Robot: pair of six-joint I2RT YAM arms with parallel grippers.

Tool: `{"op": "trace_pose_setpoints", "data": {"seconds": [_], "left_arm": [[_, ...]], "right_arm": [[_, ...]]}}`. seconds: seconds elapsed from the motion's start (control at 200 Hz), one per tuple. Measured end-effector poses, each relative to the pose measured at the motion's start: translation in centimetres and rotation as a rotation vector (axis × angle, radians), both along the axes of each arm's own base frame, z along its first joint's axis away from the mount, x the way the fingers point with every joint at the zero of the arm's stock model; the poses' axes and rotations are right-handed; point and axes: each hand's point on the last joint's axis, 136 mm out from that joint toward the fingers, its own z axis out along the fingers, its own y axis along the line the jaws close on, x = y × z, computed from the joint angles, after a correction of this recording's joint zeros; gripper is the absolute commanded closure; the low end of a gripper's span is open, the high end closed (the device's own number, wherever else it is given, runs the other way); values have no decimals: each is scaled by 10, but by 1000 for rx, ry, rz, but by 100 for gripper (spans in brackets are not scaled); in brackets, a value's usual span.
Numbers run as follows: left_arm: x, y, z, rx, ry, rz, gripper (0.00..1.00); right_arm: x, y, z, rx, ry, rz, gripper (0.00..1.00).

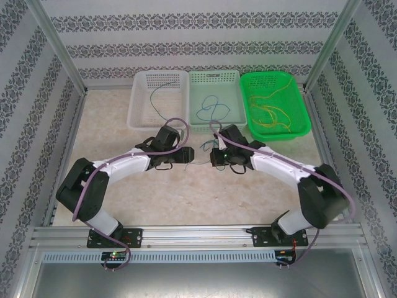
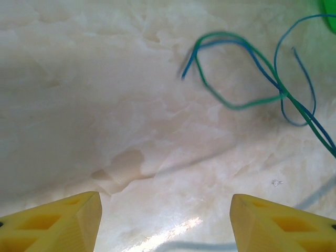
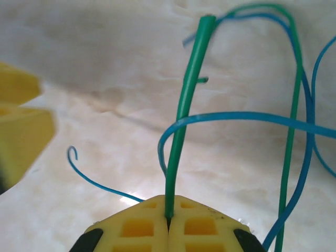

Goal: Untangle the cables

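A green cable [image 3: 184, 126] and blue cable [image 3: 236, 116] are held up over the cream marbled table [image 3: 79, 63]; far off are sitting a white basket [image 1: 160, 76], pale green basket [image 1: 214, 76], bright green basket [image 1: 299, 108].

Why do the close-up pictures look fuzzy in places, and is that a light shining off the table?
Left wrist view: the green and blue cables are slightly smeared, the left gripper shows soft edges, and glare streaks the table between its fingers. Right wrist view: the green cable pinched in the right gripper is fairly sharp. Top view: even light, soft shadows under the arms.
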Motion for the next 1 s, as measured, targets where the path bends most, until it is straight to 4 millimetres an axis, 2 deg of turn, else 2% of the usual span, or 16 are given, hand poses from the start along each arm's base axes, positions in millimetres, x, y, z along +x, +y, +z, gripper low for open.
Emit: {"op": "trace_pose_setpoints", "data": {"seconds": [0.145, 0.4, 0.57, 0.699, 0.804, 0.999], "left_arm": [[2, 2, 6, -10, -12, 6, 33], [-2, -10, 12, -65, -11, -49, 34], [-3, -15, 14, -82, -17, -76, 34], [-6, -18, 15, -93, -12, -99, 34], [-9, -26, 15, -111, 0, -141, 36], [-25, -52, 9, -144, 31, -254, 40]], "right_arm": [[-13, -8, 26, 89, 42, 23, 100], [-26, -15, 42, 147, 75, 32, 100], [-23, -10, 38, 142, 70, 36, 100], [-23, -5, 17, 138, 98, 35, 100], [-27, -8, 3, 127, 120, 18, 100], [-19, -7, 5, 126, 85, -10, 100]]}}
